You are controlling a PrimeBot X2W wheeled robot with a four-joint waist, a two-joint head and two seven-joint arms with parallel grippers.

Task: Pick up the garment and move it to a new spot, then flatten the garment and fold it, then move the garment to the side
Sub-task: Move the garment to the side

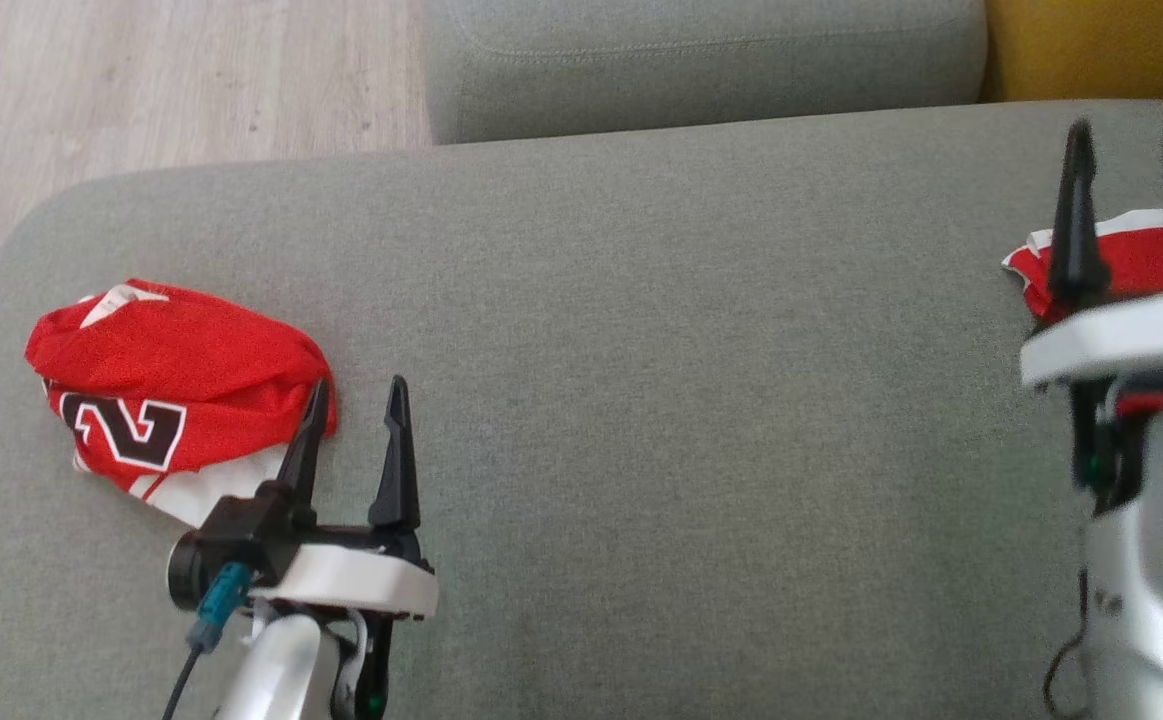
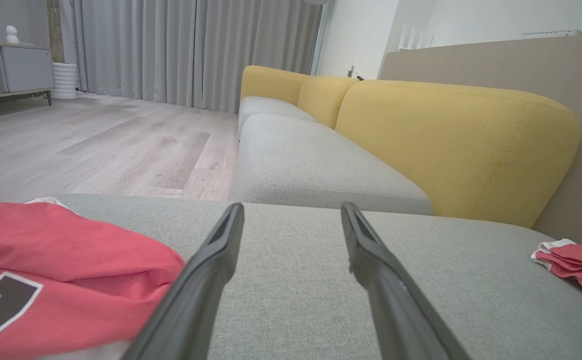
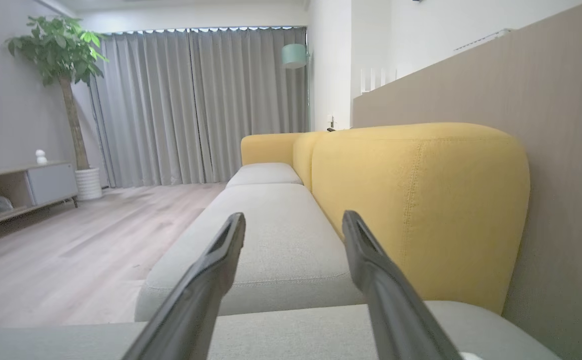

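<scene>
The garment (image 1: 171, 370) lies on the left part of the near seat cushion (image 1: 641, 350), close to its left edge. The left claw (image 1: 358, 385) sits just right of the garment, its left finger beside the garment's right edge. A second garment (image 1: 1131, 255) lies at the cushion's right end, well apart from the first, with the right claw (image 1: 1128, 128) over it. Behind the near cushion lies another seat cushion (image 1: 701, 60). The backrest (image 1: 1101, 45) stands at the far right and the floor (image 1: 141, 80) lies at the far left.
</scene>
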